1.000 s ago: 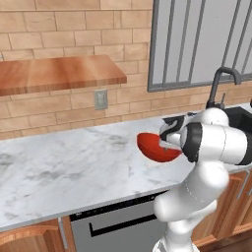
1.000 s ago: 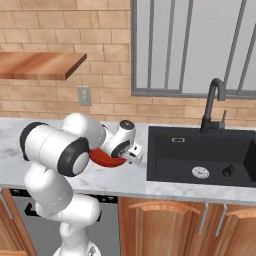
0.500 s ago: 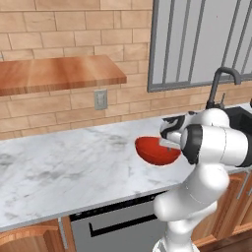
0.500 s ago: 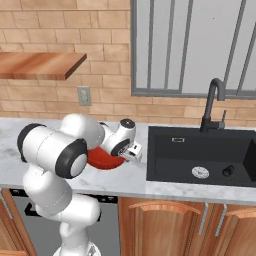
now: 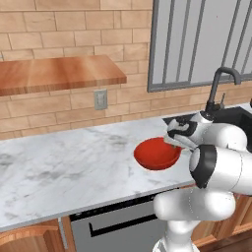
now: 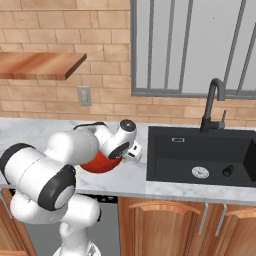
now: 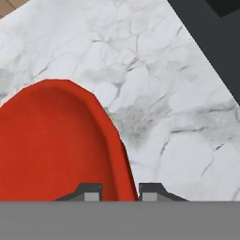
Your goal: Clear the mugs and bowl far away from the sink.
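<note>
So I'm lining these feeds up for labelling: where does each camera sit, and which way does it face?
Left base view: behind the arm's left, looking forward and down at the counter; arm at lower right.
Right base view: behind its right, facing the sink; arm at lower left.
Hand view: on the hand, looking along the pincer, whose tips straddle the bowl's rim.
All three share the red bowl.

No text, label, brand, number or sign can be read anywhere in these pictures. The surfaces that show carry no lettering.
</note>
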{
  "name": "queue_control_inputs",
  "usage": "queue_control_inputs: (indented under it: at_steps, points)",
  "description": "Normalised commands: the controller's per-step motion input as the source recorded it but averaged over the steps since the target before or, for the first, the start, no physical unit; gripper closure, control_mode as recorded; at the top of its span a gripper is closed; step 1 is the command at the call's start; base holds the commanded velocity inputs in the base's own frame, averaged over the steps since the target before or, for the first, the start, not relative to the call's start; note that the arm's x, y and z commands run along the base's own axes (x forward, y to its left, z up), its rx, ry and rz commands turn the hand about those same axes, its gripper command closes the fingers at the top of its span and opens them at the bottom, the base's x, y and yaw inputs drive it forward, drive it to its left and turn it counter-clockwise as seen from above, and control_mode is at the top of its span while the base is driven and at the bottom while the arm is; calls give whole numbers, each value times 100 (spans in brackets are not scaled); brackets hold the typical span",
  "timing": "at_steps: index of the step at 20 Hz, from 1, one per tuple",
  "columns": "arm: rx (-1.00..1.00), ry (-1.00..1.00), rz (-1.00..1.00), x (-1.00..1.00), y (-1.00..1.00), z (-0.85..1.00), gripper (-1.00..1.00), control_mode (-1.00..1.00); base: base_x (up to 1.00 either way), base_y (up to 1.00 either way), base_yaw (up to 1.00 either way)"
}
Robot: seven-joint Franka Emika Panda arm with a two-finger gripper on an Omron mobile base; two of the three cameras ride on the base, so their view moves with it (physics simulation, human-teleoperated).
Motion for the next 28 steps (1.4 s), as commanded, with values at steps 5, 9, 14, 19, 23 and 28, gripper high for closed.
queue_control_inputs:
  at_steps: [5, 9, 14, 19, 23, 28]
  points:
    - [0, 0, -12, -36, 0, 88, 100, -100, 0, 0, 0]
    - [3, -3, -10, -50, 1, 100, 100, -100, 0, 0, 0]
    - [11, -12, -7, -72, -1, 67, 100, -100, 0, 0, 0]
    - [12, -23, 0, -77, -1, 19, 100, -100, 0, 0, 0]
    - [11, -25, -6, -48, 0, 84, 100, -100, 0, 0, 0]
    - [4, -10, -11, -35, -13, 100, 100, -100, 0, 0, 0]
